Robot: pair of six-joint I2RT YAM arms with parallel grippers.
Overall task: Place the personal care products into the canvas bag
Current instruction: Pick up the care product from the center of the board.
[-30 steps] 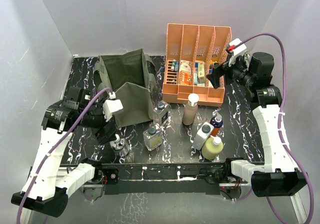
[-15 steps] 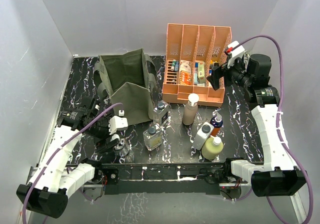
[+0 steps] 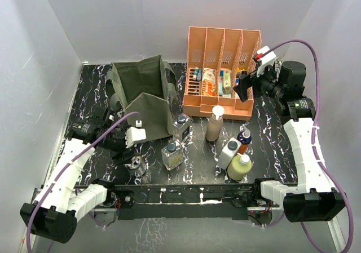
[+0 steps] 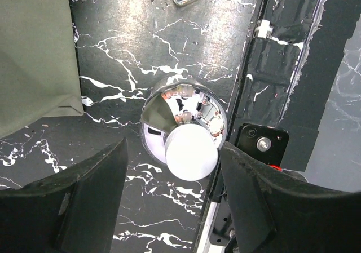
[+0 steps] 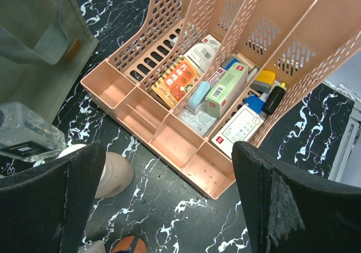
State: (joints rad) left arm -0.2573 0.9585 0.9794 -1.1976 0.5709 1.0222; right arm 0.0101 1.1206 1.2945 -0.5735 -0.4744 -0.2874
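The olive canvas bag (image 3: 144, 95) stands open at the back left. In front of it a small clear bottle with a shiny chrome shoulder and pale cap (image 4: 190, 146) stands near the table's front edge. My left gripper (image 4: 174, 147) is open around its cap; the right finger is close to the cap, the left one apart. Two clear dark-capped bottles (image 3: 181, 126) (image 3: 172, 154), a tall beige bottle (image 3: 215, 123), a white grey-capped one (image 3: 229, 151), an orange-blue one (image 3: 243, 139) and a pale yellow one (image 3: 240, 165) stand mid-table. My right gripper (image 3: 242, 87) hangs open, empty, over the organiser's front.
A peach slotted organiser (image 3: 223, 44) with small boxes and tubes stands at the back right. The table's front edge and black frame (image 4: 282, 67) run just in front of the chrome bottle. A bag corner (image 4: 34, 56) lies behind my left gripper.
My left arm has dropped towards the front edge, bringing its gripper down round the chrome-topped bottle, with the jaws narrowing. The right gripper shifted slightly and stays open.
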